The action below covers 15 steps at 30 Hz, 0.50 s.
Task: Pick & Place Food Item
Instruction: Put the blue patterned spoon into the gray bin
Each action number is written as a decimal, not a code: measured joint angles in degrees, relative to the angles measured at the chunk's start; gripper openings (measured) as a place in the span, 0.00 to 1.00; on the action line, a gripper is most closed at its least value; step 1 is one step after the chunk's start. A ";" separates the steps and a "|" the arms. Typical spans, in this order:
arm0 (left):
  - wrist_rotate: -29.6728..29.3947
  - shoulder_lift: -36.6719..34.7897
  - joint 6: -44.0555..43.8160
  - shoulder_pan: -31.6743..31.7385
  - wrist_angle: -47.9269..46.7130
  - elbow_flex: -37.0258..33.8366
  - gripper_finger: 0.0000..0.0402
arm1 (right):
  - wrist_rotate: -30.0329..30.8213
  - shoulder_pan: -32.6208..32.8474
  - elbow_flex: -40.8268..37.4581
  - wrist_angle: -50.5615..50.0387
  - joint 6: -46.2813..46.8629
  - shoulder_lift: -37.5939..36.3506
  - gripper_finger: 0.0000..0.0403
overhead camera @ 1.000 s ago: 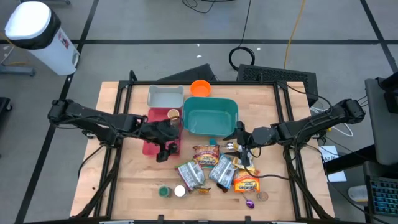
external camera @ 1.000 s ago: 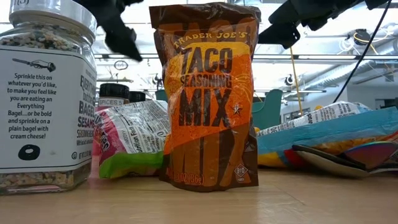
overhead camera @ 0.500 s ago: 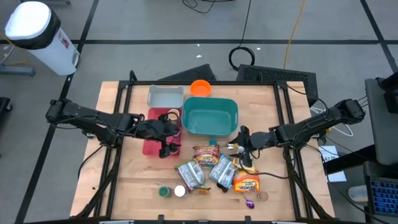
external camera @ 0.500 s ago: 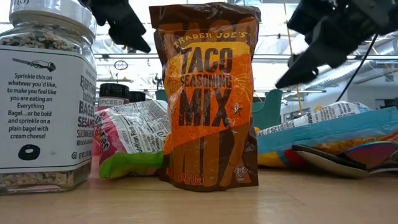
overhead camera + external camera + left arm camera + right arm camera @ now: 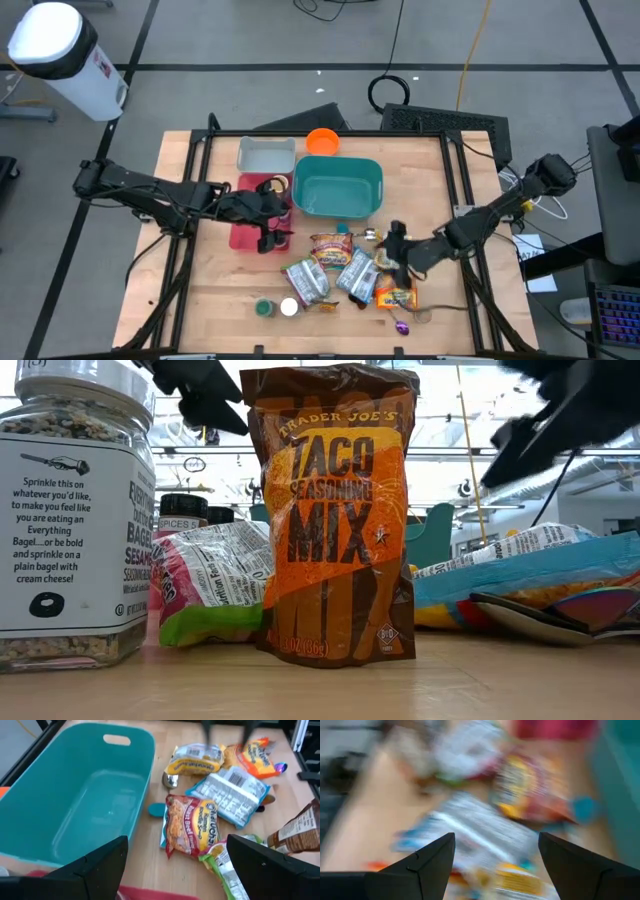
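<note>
My right gripper [image 5: 392, 250] hangs partly open and empty over the heap of food packets, poised to choose one; my left gripper [image 5: 268, 238], spread wider and empty, waits beside the teal bin [image 5: 372, 178] where food belongs. The ramen packet [image 5: 189, 823] lies just beside that bin on the wooden table [image 5: 215, 290]. Beyond, grey floor and cables.
</note>
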 joint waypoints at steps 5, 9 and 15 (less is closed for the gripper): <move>0.01 0.00 -0.40 0.00 1.00 0.00 0.86 | 0.79 -7.91 0.03 -5.78 5.93 1.19 0.69; 0.03 0.00 -1.71 -0.02 0.96 0.00 0.86 | -3.58 -15.36 0.03 -8.20 8.44 1.46 0.69; 0.10 0.00 -1.88 -0.02 0.81 0.00 0.86 | -12.62 -25.45 -1.05 -8.41 9.34 1.46 0.69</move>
